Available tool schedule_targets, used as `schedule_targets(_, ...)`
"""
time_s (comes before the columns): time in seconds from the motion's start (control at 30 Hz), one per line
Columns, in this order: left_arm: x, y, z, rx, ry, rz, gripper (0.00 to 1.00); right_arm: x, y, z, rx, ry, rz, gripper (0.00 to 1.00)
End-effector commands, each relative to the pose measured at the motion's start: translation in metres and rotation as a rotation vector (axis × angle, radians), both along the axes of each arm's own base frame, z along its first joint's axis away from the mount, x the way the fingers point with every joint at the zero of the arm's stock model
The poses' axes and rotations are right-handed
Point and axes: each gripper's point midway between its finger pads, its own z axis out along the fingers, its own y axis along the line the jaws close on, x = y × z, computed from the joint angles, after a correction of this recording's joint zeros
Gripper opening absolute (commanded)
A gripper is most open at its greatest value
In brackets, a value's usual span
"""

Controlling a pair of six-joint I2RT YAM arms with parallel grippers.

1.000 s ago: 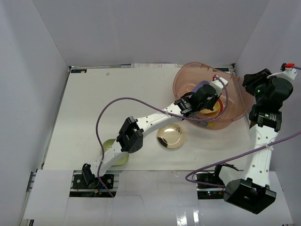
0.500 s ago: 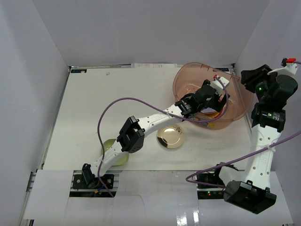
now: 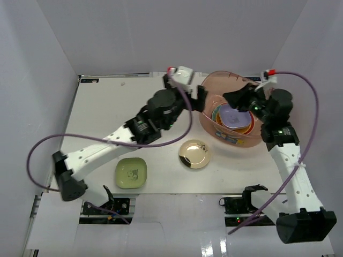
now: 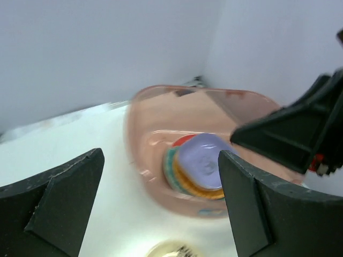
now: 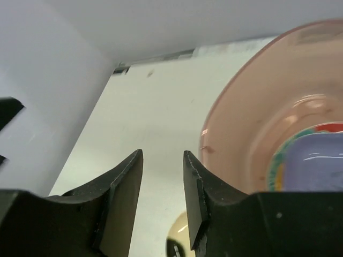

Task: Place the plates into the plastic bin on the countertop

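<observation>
**Plates [image 3: 220, 115] stacked in the pink plastic bin [image 3: 225, 137]**
A lavender plate [image 3: 236, 115] tops the stack; a gold plate [image 3: 194, 154] and a square green plate [image 3: 131, 173] lie flat outside on the white countertop [image 3: 107, 112].

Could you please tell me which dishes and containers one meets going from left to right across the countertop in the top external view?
green plate → gold plate → plastic bin
</observation>
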Motion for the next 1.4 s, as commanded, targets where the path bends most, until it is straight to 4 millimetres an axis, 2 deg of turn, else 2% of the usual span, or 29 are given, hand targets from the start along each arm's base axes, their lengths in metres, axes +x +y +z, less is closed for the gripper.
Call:
schedule_targets(0.0, -0.009, 0.091, -0.019, -0.060, 0.091, 0.176, 0.98, -0.014, 0.091, -0.015, -0.029, -0.012, 0.228, 0.43)
schedule_targets(0.03, -0.012, 0.110, -0.056, -0.002, 0.152, 0.206, 0.98, -0.015, 0.107, -0.026, -0.056, -0.001, 0.237, 0.44)
schedule_targets(0.07, -0.018, 0.125, -0.042, -0.034, 0.145, 0.223, 0.98, -0.019, 0.125, -0.038, -0.074, 0.025, 0.268, 0.44)
schedule_targets(0.1, -0.030, 0.154, -0.049, -0.044, 0.152, 0.260, 0.98, -0.034, 0.163, -0.060, -0.100, 0.053, 0.357, 0.45)
schedule_targets(0.17, -0.044, 0.186, -0.069, -0.011, 0.195, 0.315, 0.98, -0.039, 0.188, -0.082, -0.112, 0.077, 0.355, 0.52)
schedule_targets(0.2, -0.055, 0.211, -0.073, -0.051, 0.201, 0.356, 0.98, -0.053, 0.216, -0.107, -0.136, 0.125, 0.417, 0.55)
schedule_targets(0.23, -0.062, 0.227, -0.083, -0.035, 0.221, 0.382, 0.98, -0.057, 0.228, -0.122, -0.141, 0.141, 0.418, 0.59)
schedule_targets(0.27, -0.068, 0.238, -0.087, -0.047, 0.226, 0.402, 0.98, -0.065, 0.242, -0.134, -0.135, 0.176, 0.438, 0.65)
schedule_targets(0.3, -0.072, 0.251, -0.100, -0.052, 0.241, 0.436, 0.98, -0.083, 0.267, -0.161, -0.173, 0.224, 0.497, 0.68)
schedule_targets(0.33, -0.082, 0.267, -0.097, -0.089, 0.230, 0.444, 0.98, -0.084, 0.278, -0.166, -0.181, 0.228, 0.479, 0.74)
schedule_targets(0.37, -0.085, 0.274, -0.099, -0.099, 0.228, 0.450, 0.98, -0.091, 0.289, -0.178, -0.193, 0.257, 0.489, 0.76)
schedule_targets(0.4, -0.089, 0.280, -0.101, -0.110, 0.223, 0.455, 0.98, -0.108, 0.307, -0.204, -0.240, 0.299, 0.530, 0.77)
schedule_targets(0.43, -0.093, 0.289, -0.106, -0.117, 0.218, 0.469, 0.98, -0.114, 0.319, -0.206, -0.241, 0.305, 0.544, 0.77)
schedule_targets(0.47, -0.094, 0.293, -0.109, -0.116, 0.215, 0.477, 0.98, -0.117, 0.326, -0.214, -0.255, 0.319, 0.542, 0.77)
schedule_targets(0.5, -0.095, 0.296, -0.112, -0.113, 0.212, 0.486, 0.98, -0.131, 0.336, -0.236, -0.287, 0.366, 0.557, 0.77)
schedule_targets(0.57, -0.095, 0.300, -0.123, -0.099, 0.208, 0.503, 0.98, -0.137, 0.347, -0.247, -0.298, 0.385, 0.554, 0.76)
schedule_targets(0.6, -0.094, 0.299, -0.123, -0.102, 0.204, 0.499, 0.98, -0.145, 0.352, -0.264, -0.313, 0.429, 0.560, 0.75)
schedule_targets(0.73, -0.092, 0.287, -0.132, -0.063, 0.206, 0.455, 0.98, -0.157, 0.365, -0.288, -0.292, 0.516, 0.591, 0.70)
schedule_targets(0.83, -0.089, 0.279, -0.140, -0.034, 0.218, 0.421, 0.98, -0.159, 0.375, -0.299, -0.295, 0.546, 0.604, 0.59)
schedule_targets(0.87, -0.088, 0.276, -0.143, -0.027, 0.229, 0.407, 0.98, -0.158, 0.379, -0.302, -0.297, 0.550, 0.604, 0.48)
schedule_targets(0.9, -0.088, 0.275, -0.145, -0.026, 0.235, 0.397, 0.98, -0.157, 0.381, -0.303, -0.294, 0.549, 0.604, 0.41)
schedule_targets(0.93, -0.087, 0.274, -0.146, -0.028, 0.239, 0.390, 0.98, -0.153, 0.380, -0.303, -0.295, 0.544, 0.582, 0.23)
schedule_targets(1.0, -0.087, 0.274, -0.144, -0.042, 0.240, 0.376, 0.98, -0.143, 0.378, -0.292, -0.281, 0.514, 0.548, 0.11)
schedule_targets(1.13, -0.089, 0.273, -0.141, -0.061, 0.237, 0.347, 0.98, -0.095, 0.353, -0.243, -0.258, 0.383, 0.433, 0.08)
schedule_targets(1.17, -0.090, 0.271, -0.141, -0.063, 0.238, 0.338, 0.98, -0.068, 0.333, -0.216, -0.240, 0.329, 0.389, 0.08)
schedule_targets(1.23, -0.091, 0.266, -0.141, -0.070, 0.249, 0.303, 0.98, -0.037, 0.301, -0.190, -0.229, 0.286, 0.312, 0.08)
schedule_targets(1.27, -0.092, 0.263, -0.142, -0.076, 0.258, 0.287, 0.98, -0.008, 0.263, -0.154, -0.191, 0.235, 0.221, 0.08)
schedule_targets(1.33, -0.095, 0.246, -0.149, -0.077, 0.295, 0.207, 0.98, 0.020, 0.214, -0.121, -0.212, 0.159, 0.111, 0.08)
schedule_targets(1.37, -0.096, 0.240, -0.151, -0.070, 0.309, 0.179, 0.98, 0.039, 0.166, -0.094, -0.202, 0.130, 0.003, 0.08)
